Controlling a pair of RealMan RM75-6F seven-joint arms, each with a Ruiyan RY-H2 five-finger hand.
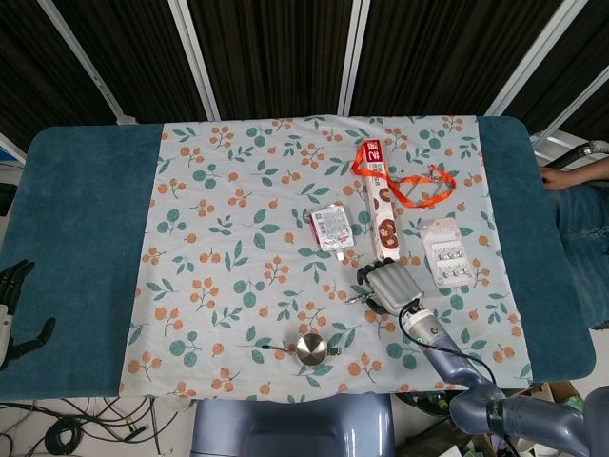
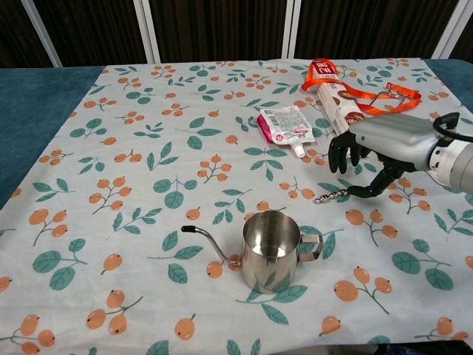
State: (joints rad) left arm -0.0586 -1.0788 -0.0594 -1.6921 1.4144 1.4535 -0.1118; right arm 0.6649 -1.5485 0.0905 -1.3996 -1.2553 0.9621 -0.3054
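Note:
My right hand (image 1: 390,284) (image 2: 378,146) hangs low over the floral cloth (image 2: 133,163), with its dark fingers (image 2: 342,154) curved downward and spread. Just below and to the left of it lies a small metal chain (image 2: 334,196) (image 1: 357,297). The thumb tip sits at the chain's right end, and I cannot tell whether they touch. Nothing is in that hand. My left hand (image 1: 13,307) shows only in the head view, over the table's left edge, with its fingers apart and holding nothing.
A steel pitcher with a thin spout (image 2: 272,250) (image 1: 310,347) stands near the front. Behind the right hand lie a pink-and-white pouch (image 2: 284,124), a long snack box (image 2: 336,103), an orange lanyard (image 2: 373,102) and a blister pack (image 1: 447,255). A person's leg (image 1: 580,195) is at the right.

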